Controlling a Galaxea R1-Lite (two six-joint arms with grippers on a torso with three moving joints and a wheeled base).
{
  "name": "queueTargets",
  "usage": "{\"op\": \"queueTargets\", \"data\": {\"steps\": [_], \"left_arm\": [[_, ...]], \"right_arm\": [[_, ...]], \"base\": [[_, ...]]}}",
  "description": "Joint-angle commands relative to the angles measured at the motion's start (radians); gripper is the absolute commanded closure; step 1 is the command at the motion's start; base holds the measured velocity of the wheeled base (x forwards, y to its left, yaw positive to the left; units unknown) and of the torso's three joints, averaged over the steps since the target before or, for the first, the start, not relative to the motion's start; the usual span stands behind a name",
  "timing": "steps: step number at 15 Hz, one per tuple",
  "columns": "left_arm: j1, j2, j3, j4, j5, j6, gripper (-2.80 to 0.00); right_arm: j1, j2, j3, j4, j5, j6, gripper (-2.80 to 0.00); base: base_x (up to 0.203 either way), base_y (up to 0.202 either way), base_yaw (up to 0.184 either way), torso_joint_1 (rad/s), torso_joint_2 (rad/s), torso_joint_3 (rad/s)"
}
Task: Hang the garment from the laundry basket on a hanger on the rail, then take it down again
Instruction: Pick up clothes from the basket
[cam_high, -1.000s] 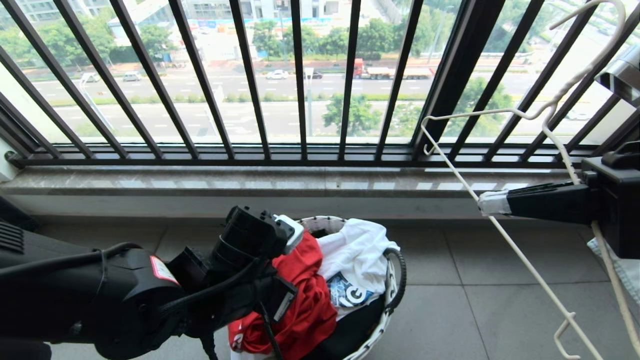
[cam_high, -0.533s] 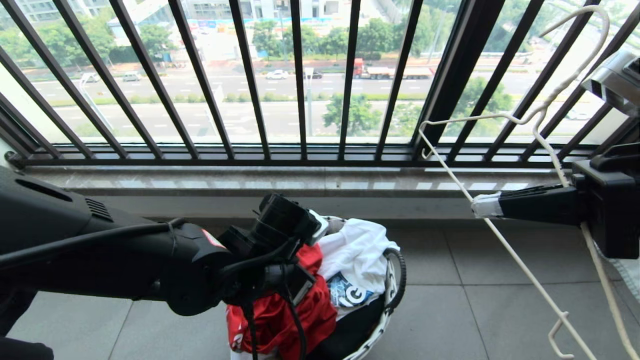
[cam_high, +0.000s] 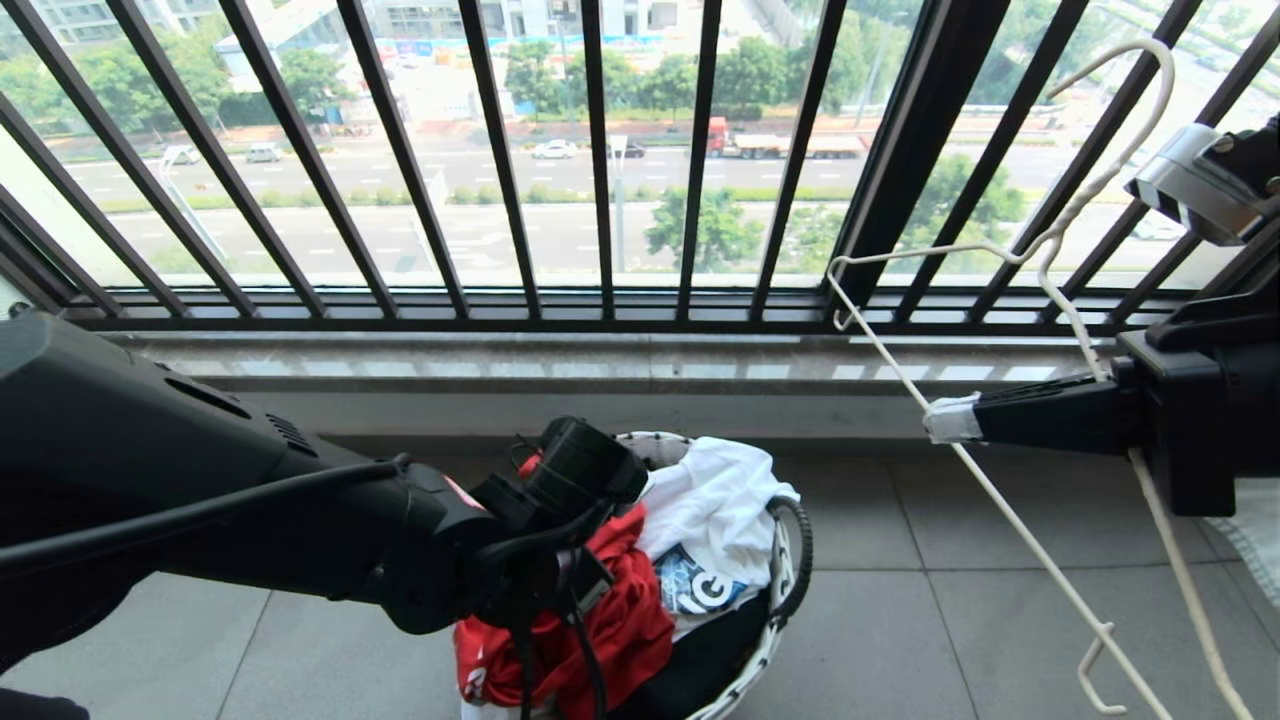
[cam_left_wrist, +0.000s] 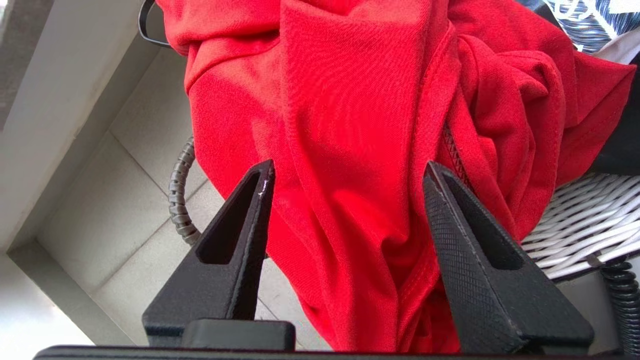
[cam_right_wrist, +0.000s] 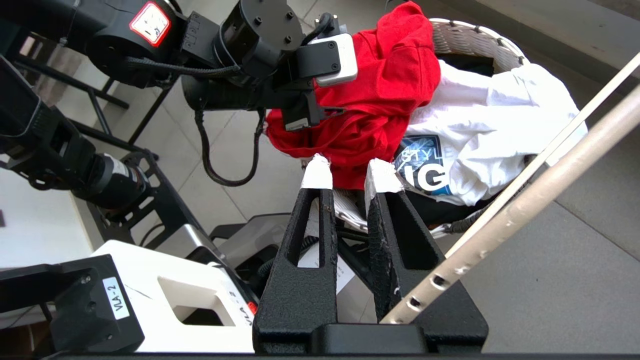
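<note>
The red garment (cam_high: 620, 620) hangs over the near side of the laundry basket (cam_high: 660, 440), a white wicker tub on the floor. My left gripper (cam_left_wrist: 347, 170) reaches down onto it. Its jaws stand wide apart with a fold of the red garment (cam_left_wrist: 350, 125) between them, not pinched. My right gripper (cam_high: 950, 420) is out to the right at sill height and shut on the white hanger (cam_high: 1040, 555), which tilts with its hook up against the window bars. In the right wrist view the hanger (cam_right_wrist: 550, 180) crosses the base of one finger. The rail is out of view.
A white T-shirt with a blue print (cam_high: 720, 500) and a black garment (cam_high: 700, 660) also lie in the basket. The black barred window railing (cam_high: 600, 150) and stone sill (cam_high: 500, 365) close off the far side. Grey floor tiles (cam_high: 1000, 620) lie to the right. My own base (cam_right_wrist: 150, 280) stands close behind.
My left arm has stretched further out over the basket, bringing its gripper onto the red garment. The right gripper has drifted a little to the left with the hanger.
</note>
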Motion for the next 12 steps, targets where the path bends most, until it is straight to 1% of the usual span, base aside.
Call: {"op": "queueTargets", "data": {"steps": [1,2,9,10,12], "left_arm": [[0.000,0.037,0.001,-0.067,0.003,0.002,-2.80],[0.000,0.044,0.003,-0.086,0.005,0.004,-2.80],[0.015,0.062,0.000,-0.089,0.005,0.007,-2.80],[0.015,0.060,-0.002,-0.089,0.005,0.007,0.00],[0.023,0.062,-0.008,-0.089,0.005,0.007,0.00]], "right_arm": [[0.000,0.002,0.000,0.002,0.003,0.000,0.00],[0.000,0.002,-0.001,0.002,0.003,0.000,0.00],[0.000,0.004,-0.002,0.002,0.003,0.000,0.00],[0.000,0.004,-0.002,0.002,0.003,0.000,0.00],[0.000,0.005,-0.001,0.002,0.003,0.000,0.00]], "base": [[0.000,0.000,0.000,0.000,0.00,0.000],[0.000,0.000,0.000,0.000,0.00,0.000],[0.000,0.000,0.000,0.000,0.00,0.000],[0.000,0.000,0.000,0.000,0.00,0.000],[0.000,0.000,0.000,0.000,0.00,0.000]]}}
